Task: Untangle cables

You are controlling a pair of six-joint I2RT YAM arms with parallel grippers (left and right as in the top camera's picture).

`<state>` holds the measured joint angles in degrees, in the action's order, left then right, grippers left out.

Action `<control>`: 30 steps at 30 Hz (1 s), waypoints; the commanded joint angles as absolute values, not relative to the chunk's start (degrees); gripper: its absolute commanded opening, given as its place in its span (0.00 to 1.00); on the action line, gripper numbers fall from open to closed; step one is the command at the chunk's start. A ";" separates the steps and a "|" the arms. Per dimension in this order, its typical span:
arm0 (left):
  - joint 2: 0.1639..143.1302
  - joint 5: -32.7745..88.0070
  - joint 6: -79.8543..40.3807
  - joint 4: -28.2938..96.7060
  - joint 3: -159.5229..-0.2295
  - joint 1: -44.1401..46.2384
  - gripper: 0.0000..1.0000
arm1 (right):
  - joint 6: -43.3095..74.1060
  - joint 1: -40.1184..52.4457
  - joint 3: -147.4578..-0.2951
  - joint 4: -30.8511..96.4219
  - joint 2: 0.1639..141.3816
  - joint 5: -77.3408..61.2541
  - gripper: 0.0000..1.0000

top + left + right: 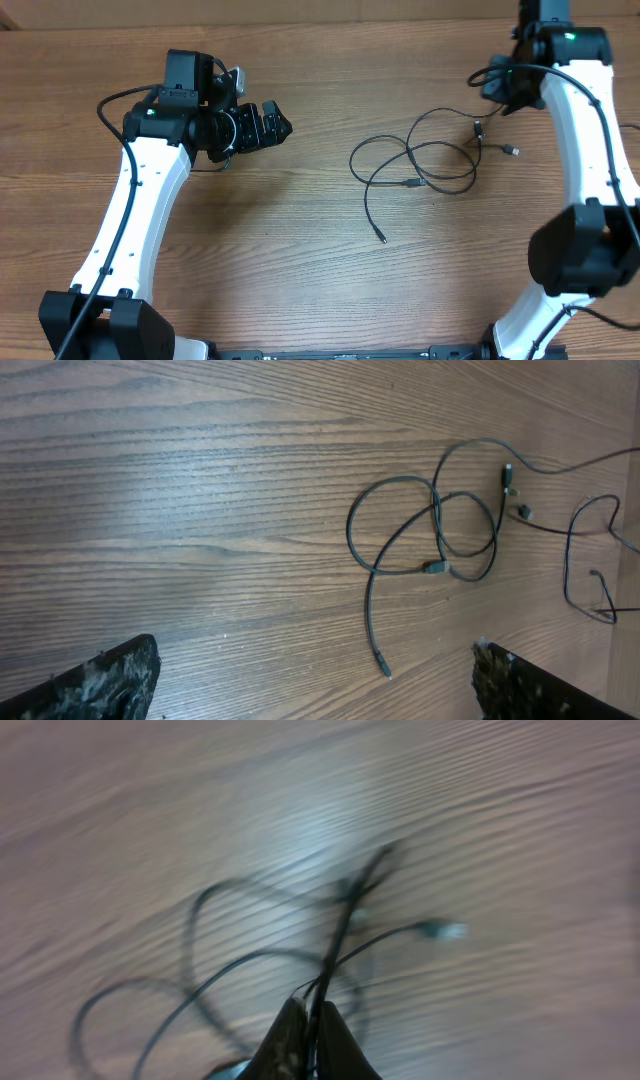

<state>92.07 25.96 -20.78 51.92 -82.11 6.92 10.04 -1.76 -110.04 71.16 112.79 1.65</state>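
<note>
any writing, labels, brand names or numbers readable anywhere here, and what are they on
None: no word, label, brand, number or sign can be read in any view.
cables: plain black, and no marking shows on the plug ends, which are too small to tell.
table: bare wood grain only.
left arm and right arm: white and black shells, no print visible.
Right wrist view: blurred, nothing legible.

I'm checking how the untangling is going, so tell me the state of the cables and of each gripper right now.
cables: tangled, loops crossing over each other, mostly lying on the table
left gripper: open, empty, off to the side of the cables
right gripper: shut on one strand of the cables
</note>
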 commanded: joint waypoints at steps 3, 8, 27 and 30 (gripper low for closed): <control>92.55 26.41 -19.70 51.86 -82.17 7.14 1.00 | 5.89 0.69 -109.80 69.28 118.17 -7.14 0.04; 92.55 26.41 -19.70 51.86 -82.17 7.14 1.00 | 2.66 3.60 -109.78 67.55 122.91 -8.25 0.05; 92.55 26.41 -19.70 51.86 -82.17 7.14 1.00 | -22.61 9.50 -95.77 56.51 124.31 -10.90 0.84; 92.55 26.41 -19.70 51.86 -82.17 7.14 1.00 | -23.03 9.72 -94.17 53.45 124.33 -13.56 0.79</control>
<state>92.07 25.96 -20.78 51.90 -82.11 6.92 -19.81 9.74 -95.18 55.09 124.90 -10.72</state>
